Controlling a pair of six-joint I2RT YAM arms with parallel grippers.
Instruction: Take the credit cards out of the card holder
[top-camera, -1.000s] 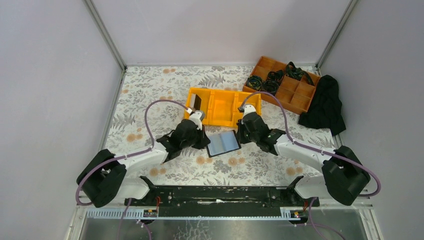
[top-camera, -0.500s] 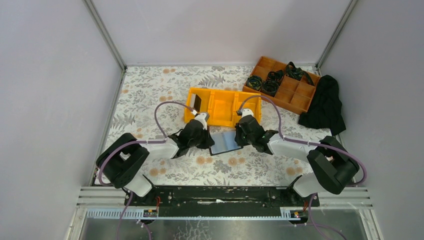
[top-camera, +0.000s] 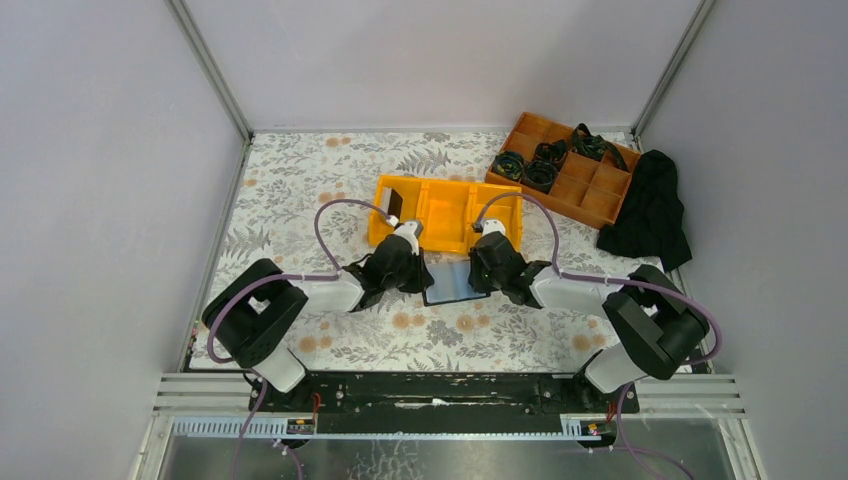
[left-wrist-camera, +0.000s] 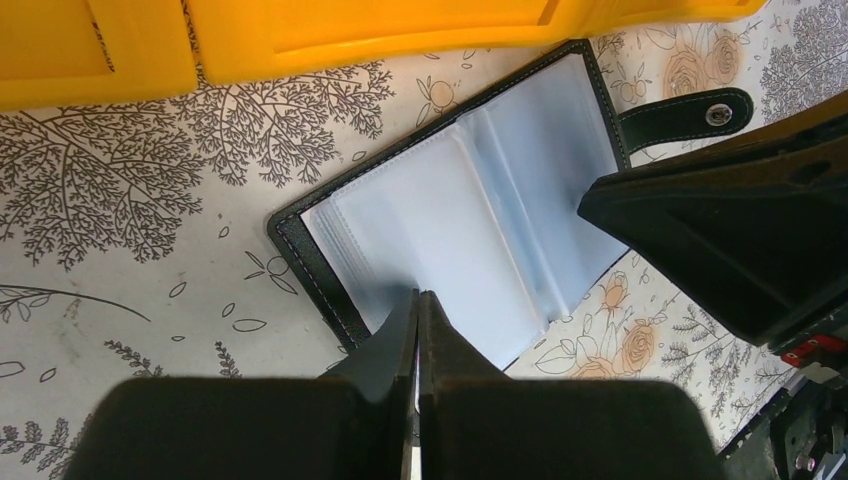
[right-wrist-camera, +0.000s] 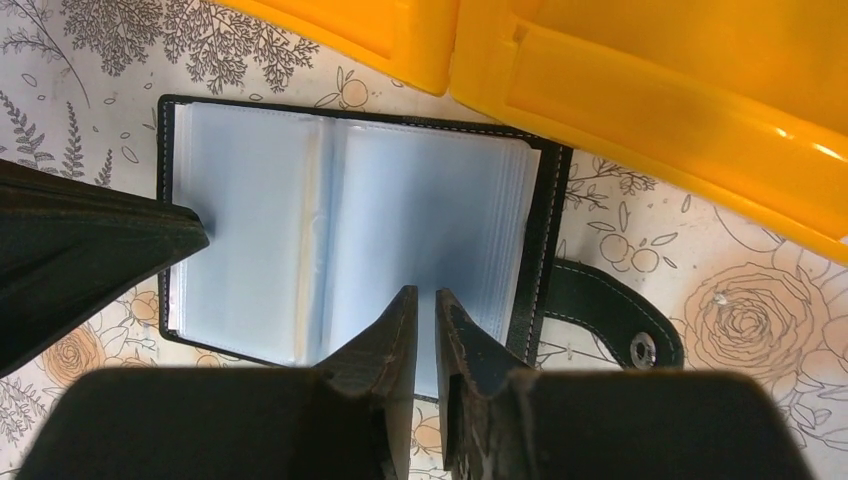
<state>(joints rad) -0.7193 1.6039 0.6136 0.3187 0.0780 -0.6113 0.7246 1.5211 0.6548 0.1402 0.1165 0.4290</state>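
Currently central: the card holder (top-camera: 447, 283) lies open and flat on the floral tablecloth (top-camera: 300, 190), clear sleeves facing up, just in front of the yellow bin (top-camera: 455, 215) and between the two grippers.
Holder details: black stitched cover, a stack of pale plastic sleeves on either side of the fold, and a strap with a snap (right-wrist-camera: 610, 315) sticking out from its right edge onto the cloth.
Sleeve contents: cannot tell through the pale plastic.
Left gripper (left-wrist-camera: 418, 298): fingers pressed together with no gap, tips down at the outer edge of the left-hand sleeve page; whether a sheet is pinched between them cannot be told.
Right gripper (right-wrist-camera: 426, 293): fingers parted by a narrow slit, nothing visible between them, tips over the middle of the right-hand sleeve stack.
Yellow bin: three compartments, long side toward the arms; a dark flat thing (top-camera: 393, 205) leans in the left compartment, too small to identify.
Far right corner: an orange divided tray (top-camera: 590, 195) holding black coiled items, with a black cloth (top-camera: 650, 210) bunched just beside it.
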